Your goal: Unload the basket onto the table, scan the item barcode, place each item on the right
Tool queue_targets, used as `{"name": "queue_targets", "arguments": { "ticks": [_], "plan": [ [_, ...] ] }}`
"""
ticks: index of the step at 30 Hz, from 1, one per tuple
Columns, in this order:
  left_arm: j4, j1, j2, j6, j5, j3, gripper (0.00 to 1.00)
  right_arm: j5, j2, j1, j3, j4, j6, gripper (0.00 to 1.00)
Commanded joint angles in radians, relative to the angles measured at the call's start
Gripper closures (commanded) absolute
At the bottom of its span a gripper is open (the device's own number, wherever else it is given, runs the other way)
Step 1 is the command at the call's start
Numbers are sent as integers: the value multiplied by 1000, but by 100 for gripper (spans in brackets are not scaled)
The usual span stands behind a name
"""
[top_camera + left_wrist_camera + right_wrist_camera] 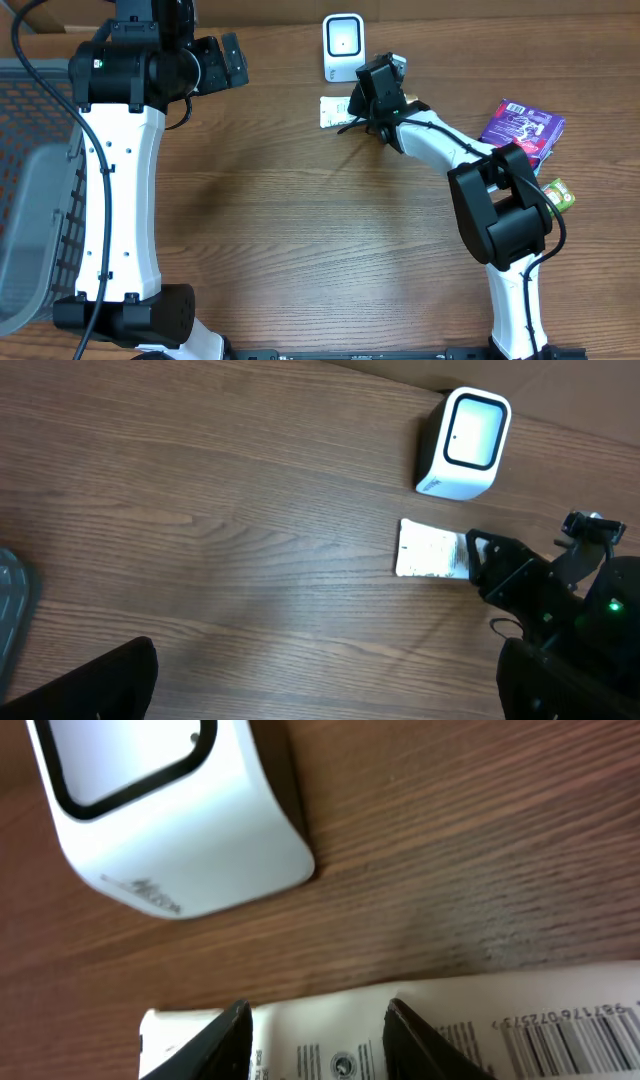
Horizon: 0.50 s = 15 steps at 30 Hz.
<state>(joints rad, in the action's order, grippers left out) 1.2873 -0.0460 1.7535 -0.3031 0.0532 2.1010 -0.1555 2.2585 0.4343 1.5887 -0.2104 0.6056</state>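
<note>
Item: flat white packet with small print, lying on the surface just in front of the white scanner. The barcode shows only in the right wrist view and is cut off at the frame edge. Right tool: fingers part-way apart over one end of the item. Can't tell if it's gripped, since overhead the tool covers the contact. Left tool: spread wide, empty, well apart from the item.

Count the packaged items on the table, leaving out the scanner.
3. A white packet lies just in front of the scanner; a purple packet and a green packet sit at far right. More may be hidden.
</note>
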Motion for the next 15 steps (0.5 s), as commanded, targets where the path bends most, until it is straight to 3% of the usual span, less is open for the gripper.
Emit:
{"name": "queue_targets", "arguments": {
  "ticks": [1,8,12,15],
  "plan": [
    [-2,-8,1,19,7,8,0,126,-11,-10,-16,-64,-13,56],
    [-2,-8,1,19,7,8,0,281,-106,-15,-16,-261,-16,55],
    [-2,-8,1,19,7,8,0,314,-150,-15,-16,-383,-66,55],
    [-2,-8,1,19,7,8,0,344,-180,-15,-16,-463,-152,49]
  ]
}}
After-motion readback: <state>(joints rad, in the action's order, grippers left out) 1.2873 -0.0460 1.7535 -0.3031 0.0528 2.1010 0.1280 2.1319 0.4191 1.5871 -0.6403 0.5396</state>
